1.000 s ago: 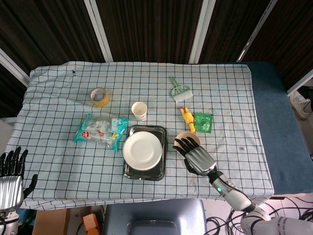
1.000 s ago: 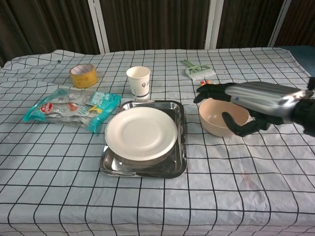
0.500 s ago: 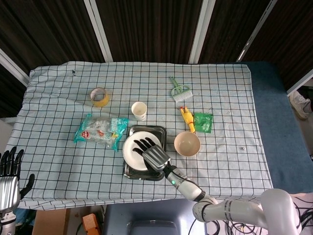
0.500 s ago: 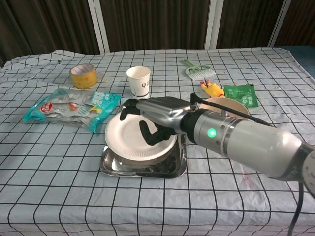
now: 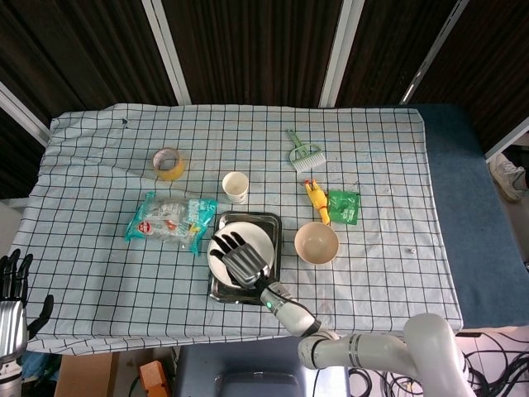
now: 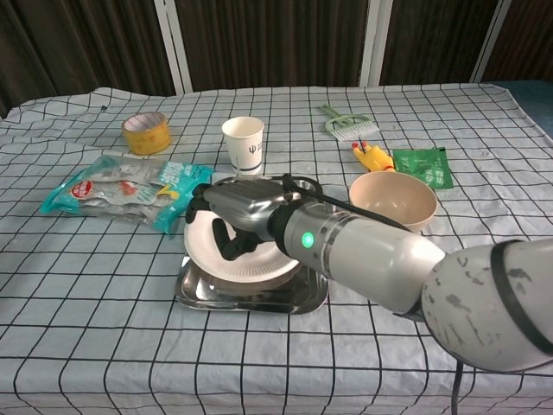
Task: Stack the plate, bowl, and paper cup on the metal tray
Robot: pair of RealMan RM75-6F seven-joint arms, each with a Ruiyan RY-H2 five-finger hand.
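Note:
A white plate (image 5: 250, 235) lies in the metal tray (image 5: 273, 222) near the table's front edge. My right hand (image 5: 235, 255) is down on the plate's left half with fingers curled, closing on it. In the chest view this hand (image 6: 235, 213) and its forearm cover much of the plate (image 6: 246, 268) and the tray (image 6: 251, 301). The beige bowl (image 5: 316, 243) sits upright on the cloth just right of the tray, apart from the hand. The paper cup (image 5: 235, 187) stands upright behind the tray. My left hand (image 5: 12, 289) hangs off the table's front left corner, fingers apart and empty.
A yellow tape roll (image 5: 169, 163) and a snack bag (image 5: 171, 220) lie left of the tray. A green brush (image 5: 303, 152), a yellow toy chicken (image 5: 315, 199) and a green packet (image 5: 343, 206) lie behind the bowl. The checked cloth (image 5: 388, 165) covers the table.
My right hand left the bowl and swept left, coming over the plate and then shifting further toward its left side. The bowl stayed put. My left hand hardly moved.

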